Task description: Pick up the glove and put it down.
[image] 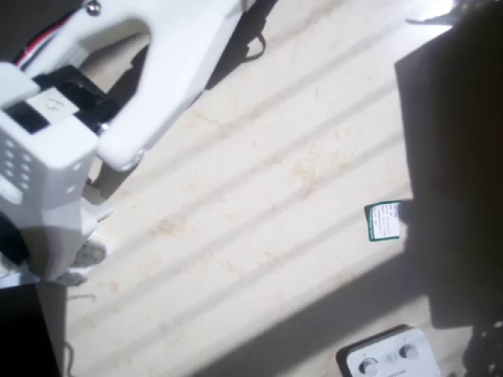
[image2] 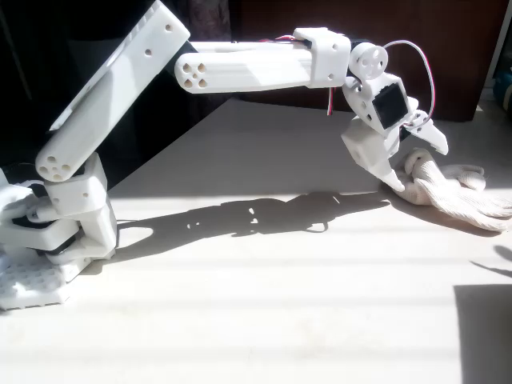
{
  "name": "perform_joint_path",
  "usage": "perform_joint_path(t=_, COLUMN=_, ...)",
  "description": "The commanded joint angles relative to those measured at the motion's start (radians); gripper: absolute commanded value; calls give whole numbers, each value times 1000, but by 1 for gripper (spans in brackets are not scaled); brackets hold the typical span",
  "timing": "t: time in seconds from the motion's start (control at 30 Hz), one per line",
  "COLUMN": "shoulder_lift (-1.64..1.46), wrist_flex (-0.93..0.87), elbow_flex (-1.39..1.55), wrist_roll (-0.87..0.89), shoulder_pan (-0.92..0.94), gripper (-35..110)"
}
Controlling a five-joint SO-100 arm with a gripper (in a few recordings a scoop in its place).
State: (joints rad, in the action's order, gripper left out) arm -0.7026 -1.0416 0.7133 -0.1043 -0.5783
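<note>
Glove (image2: 448,190): cream, soft ribbed fabric, bunched and rumpled, lying on the table at the right of the fixed view with stubby fingers trailing toward the right edge; its left, gathered end is lifted a little at the gripper.
Gripper (image2: 408,172): white printed plastic with a dark motor face; one long tapered finger points down and touches the glove's gathered end, the other finger reaches over the top of it. The jaws look part open around that bunched end, not yet pinching the fabric.
Arm pose (image2: 240,66): chunky white links; the lower link rises steeply from the base at the left, the upper link runs nearly level to the right, and the wrist bends sharply down to the table. Red and white wires loop over the wrist.
Table (image2: 256,304): pale, smooth, faintly mottled top crossed by bands of sun and shadow; the arm's shadow lies under it.
Overhead view: the white arm's body (image: 55,149) sits large at the left; a small green-and-white card (image: 383,221) lies flat at the right, beside a dark shaded patch; a white box with round knobs (image: 389,357) sits at the bottom edge.
Fixed view alone: the glove and the finger contact.
</note>
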Motion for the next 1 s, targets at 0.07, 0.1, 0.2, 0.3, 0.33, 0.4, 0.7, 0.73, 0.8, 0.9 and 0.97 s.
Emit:
perform_joint_path(t=0.07, shoulder_lift=11, wrist_flex=25, elbow_flex=-91, wrist_roll=-2, shoulder_pan=-3, gripper=31)
perform_joint_path(t=0.1, shoulder_lift=20, wrist_flex=25, elbow_flex=-92, wrist_roll=-2, shoulder_pan=-3, gripper=31)
perform_joint_path(t=0.2, shoulder_lift=25, wrist_flex=25, elbow_flex=-92, wrist_roll=-14, shoulder_pan=-3, gripper=30)
perform_joint_path(t=0.3, shoulder_lift=26, wrist_flex=25, elbow_flex=-92, wrist_roll=-17, shoulder_pan=-5, gripper=25)
perform_joint_path(t=0.33, shoulder_lift=26, wrist_flex=25, elbow_flex=-92, wrist_roll=-17, shoulder_pan=-5, gripper=21)
perform_joint_path(t=0.4, shoulder_lift=26, wrist_flex=25, elbow_flex=-92, wrist_roll=-17, shoulder_pan=-5, gripper=11)
perform_joint_path(t=0.7, shoulder_lift=23, wrist_flex=25, elbow_flex=-92, wrist_roll=-18, shoulder_pan=-3, gripper=-1)
perform_joint_path(t=0.73, shoulder_lift=20, wrist_flex=25, elbow_flex=-92, wrist_roll=-18, shoulder_pan=-3, gripper=-1)
perform_joint_path(t=0.8, shoulder_lift=17, wrist_flex=18, elbow_flex=-92, wrist_roll=-18, shoulder_pan=-3, gripper=-1)
perform_joint_path(t=0.9, shoulder_lift=-2, wrist_flex=11, elbow_flex=-92, wrist_roll=-18, shoulder_pan=-3, gripper=-1)
perform_joint_path(t=0.97, shoulder_lift=-57, wrist_flex=9, elbow_flex=-92, wrist_roll=-18, shoulder_pan=-3, gripper=-1)
